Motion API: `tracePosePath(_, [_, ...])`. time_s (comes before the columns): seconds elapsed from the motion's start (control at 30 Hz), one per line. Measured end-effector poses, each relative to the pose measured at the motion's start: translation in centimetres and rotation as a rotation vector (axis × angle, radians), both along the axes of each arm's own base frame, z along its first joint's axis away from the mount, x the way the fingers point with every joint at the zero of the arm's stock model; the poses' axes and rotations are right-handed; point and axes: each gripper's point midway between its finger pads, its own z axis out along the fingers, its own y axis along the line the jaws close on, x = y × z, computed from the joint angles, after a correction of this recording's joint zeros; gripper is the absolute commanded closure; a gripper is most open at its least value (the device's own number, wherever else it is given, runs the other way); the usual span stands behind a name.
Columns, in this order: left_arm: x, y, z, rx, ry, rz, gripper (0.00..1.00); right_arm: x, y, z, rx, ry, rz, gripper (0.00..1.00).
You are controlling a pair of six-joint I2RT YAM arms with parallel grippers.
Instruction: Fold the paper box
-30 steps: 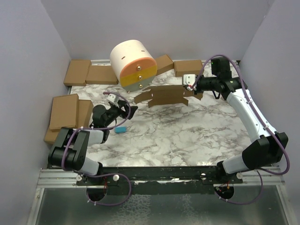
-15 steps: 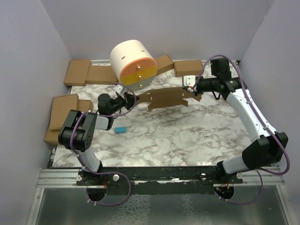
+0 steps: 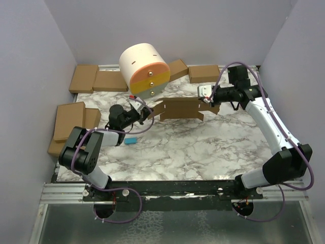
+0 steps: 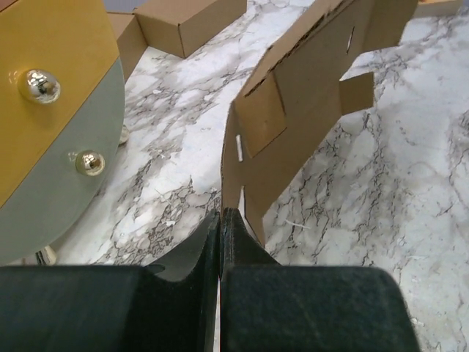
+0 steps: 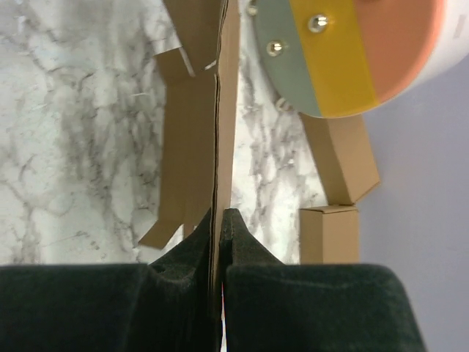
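i hold the paper box [image 3: 180, 108] as a flat die-cut sheet, stood on its long edge just in front of the round drawer chest [image 3: 144, 68], on the side toward my bases, near it but not touching. my left gripper [image 3: 143, 113] is pressed together on the sheet's end nearest the chest, a thin pinch on a low corner. my right gripper [image 3: 208, 96] pinches the end farthest from the chest, with the board running straight out between its fingers. i judge the sheet light and thin, stiff across the panels but ready to bend at the scored lines and to twist between my two holds. the flaps and slots look easy to crease or tear, so a hold belongs on a full panel edge, not a small tab. plain board is not slippery, yet a corner pinch could let it swivel.
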Motion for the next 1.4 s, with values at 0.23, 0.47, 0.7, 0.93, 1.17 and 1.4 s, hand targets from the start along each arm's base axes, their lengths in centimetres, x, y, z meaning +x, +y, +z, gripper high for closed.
tracePosePath(0.23, [-1.5,-0.1,-1.6,0.104,-0.067,0.027,1.00,-2.6,-0.6,-5.0,-0.045,0.072,0.041,0.99])
tracePosePath(0.47, [-1.4,0.3,-2.0,0.129,-0.082,0.044,1.00,-3.1,-0.9,-7.0,-0.060,0.096,0.037,0.99])
tracePosePath(0.7, [-1.9,0.4,-2.6,0.132,-0.070,0.043,1.00,-3.1,-0.8,-7.5,-0.064,0.122,0.042,0.99])
tracePosePath(0.93, [-2.4,0.6,-3.5,0.142,-0.048,0.044,1.00,-2.4,-0.4,-9.7,-0.084,0.317,0.050,0.99])
tracePosePath(1.17, [-2.6,0.7,-3.5,0.144,-0.050,0.046,1.00,-3.1,-0.3,-9.7,-0.071,0.425,0.034,0.99])
tracePosePath(1.4, [-2.7,0.5,-3.2,0.141,-0.059,0.040,1.00,-1.6,-0.3,-8.4,-0.057,0.479,-0.007,0.99])
